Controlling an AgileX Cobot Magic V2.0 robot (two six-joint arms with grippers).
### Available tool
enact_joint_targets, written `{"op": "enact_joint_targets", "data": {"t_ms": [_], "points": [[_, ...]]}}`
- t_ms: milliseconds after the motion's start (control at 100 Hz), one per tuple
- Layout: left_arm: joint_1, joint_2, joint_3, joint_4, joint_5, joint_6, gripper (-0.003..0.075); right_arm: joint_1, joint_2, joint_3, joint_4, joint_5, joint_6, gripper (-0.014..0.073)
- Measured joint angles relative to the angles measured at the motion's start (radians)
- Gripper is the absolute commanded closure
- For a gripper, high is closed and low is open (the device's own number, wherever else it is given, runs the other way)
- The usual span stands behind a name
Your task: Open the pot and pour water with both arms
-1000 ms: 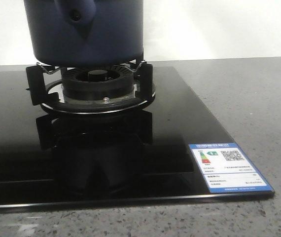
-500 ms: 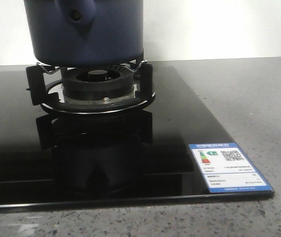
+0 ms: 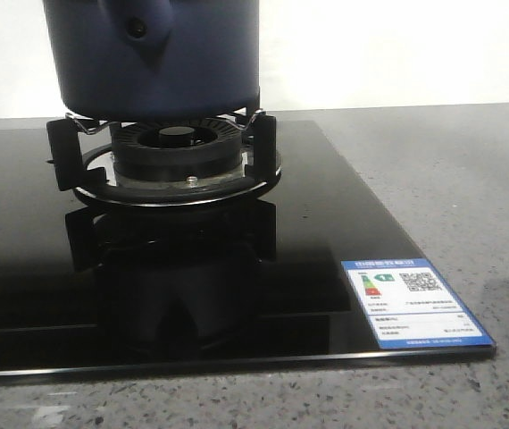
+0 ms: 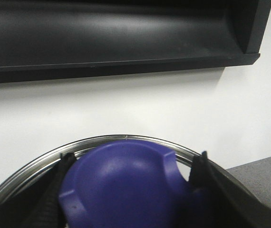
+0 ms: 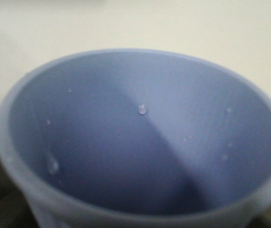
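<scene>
While the large dark navy-blue round pot (image 3: 152, 58) sits on the black gas burner (image 3: 176, 154), the left tool pinches its blue lid knob (image 4: 126, 185); a slipping knob could drop the lid. Right tool's state: unclear.

left gripper (image 4: 126, 209): dark fingers (image 4: 211, 190) flank a blue knob, touching its sides | right gripper: fingers partly visible in its wrist view | neither arm visible in front view

Dark navy-blue pot (image 3: 152, 58) above glossy black hob (image 3: 22, 268); blue-and-white label (image 3: 415, 302) at the hob's near right corner; speckled grey surface (image 3: 469, 179); pale blue cup (image 5: 135, 142).
</scene>
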Motion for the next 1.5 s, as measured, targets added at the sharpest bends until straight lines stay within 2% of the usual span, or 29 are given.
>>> {"op": "enact_joint_targets", "data": {"t_ms": [150,340,610,920,970,1040,1140,1210,1500], "points": [[0.0,0.0,0.0,0.0,0.0,0.0,0.0364,-0.07,0.07,0.077,-0.005,-0.072,-0.094,0.033],[0.0,0.0,0.0,-0.002,0.0,0.0,0.0364,-0.08,0.188,0.086,-0.004,-0.148,-0.202,0.033],[0.0,0.0,0.0,-0.013,0.0,0.0,0.0364,-0.08,0.322,0.086,0.089,-0.229,-0.373,0.033],[0.0,0.0,0.0,-0.013,0.002,0.0,0.0364,-0.08,0.373,0.086,0.117,-0.31,-0.431,0.0327],[0.0,0.0,0.0,-0.013,0.002,0.0,0.0364,-0.08,0.373,0.086,0.117,-0.311,-0.431,0.031],[0.0,0.0,0.0,-0.013,0.002,0.0,0.0364,-0.08,0.374,0.086,0.117,-0.311,-0.431,0.0243],[0.0,0.0,0.0,-0.013,0.002,0.0,0.0364,-0.08,0.374,0.086,0.117,-0.311,-0.431,0.0076],[0.0,0.0,0.0,-0.013,0.002,0.0,0.0364,-0.08,0.374,0.086,0.117,-0.311,-0.429,0.0001],[0.0,0.0,0.0,-0.013,0.002,0.0,0.0364,-0.08,0.295,0.118,0.114,-0.25,-0.372,-0.0016]]}}
